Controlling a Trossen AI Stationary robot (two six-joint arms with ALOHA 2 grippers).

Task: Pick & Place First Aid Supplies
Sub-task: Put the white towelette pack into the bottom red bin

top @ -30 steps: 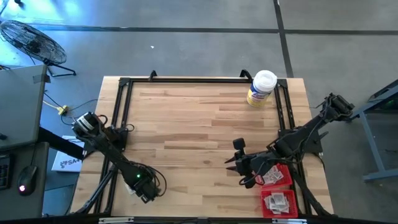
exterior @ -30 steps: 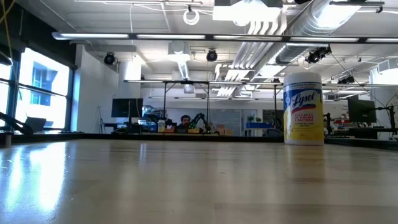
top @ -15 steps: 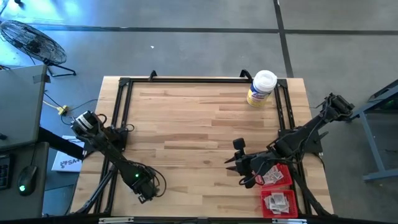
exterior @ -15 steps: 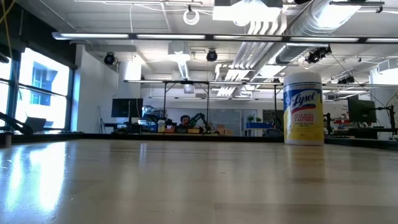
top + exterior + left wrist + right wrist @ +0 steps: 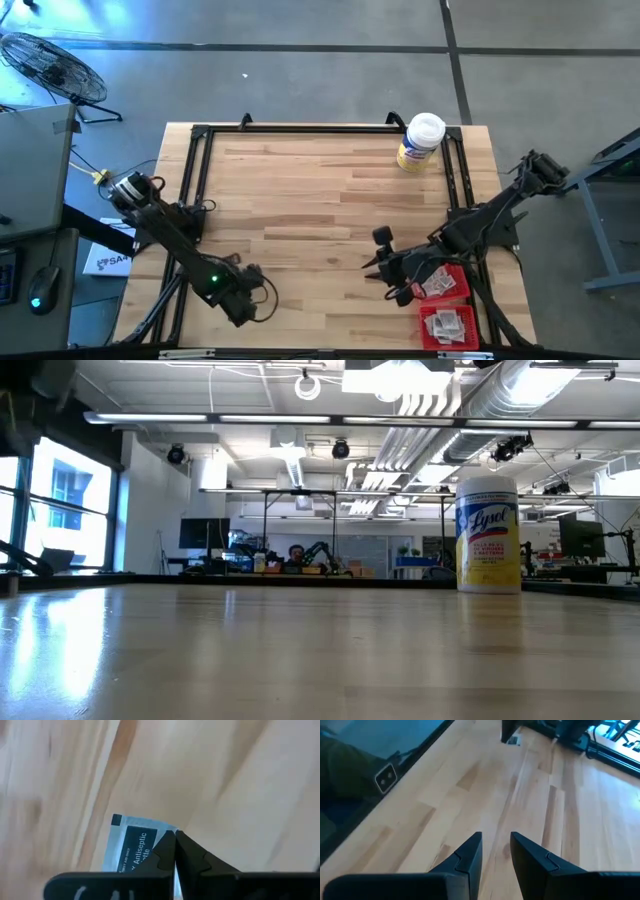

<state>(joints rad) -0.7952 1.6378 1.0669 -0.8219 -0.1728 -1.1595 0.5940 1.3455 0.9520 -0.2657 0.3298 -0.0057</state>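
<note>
Readable text. The yellow canister (image 5: 488, 535) standing on the surface at the far right carries the brand "Lyocl"-style script reading "Lysol" in white on its label; the smaller lines beneath are too fine to read. The white packet (image 5: 131, 847) seen in the left wrist view bears a dark band with the word "Antiseptic" in white, a second line partly hidden, and small edge print ending "AID ONLY".

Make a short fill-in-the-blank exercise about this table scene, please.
1. The left gripper is shut on an antiseptic ____.
2. The jar has a ____ lid.
3. The packets near the right gripper lie in a ____ tray.

Missing words: packet; white; red
</note>
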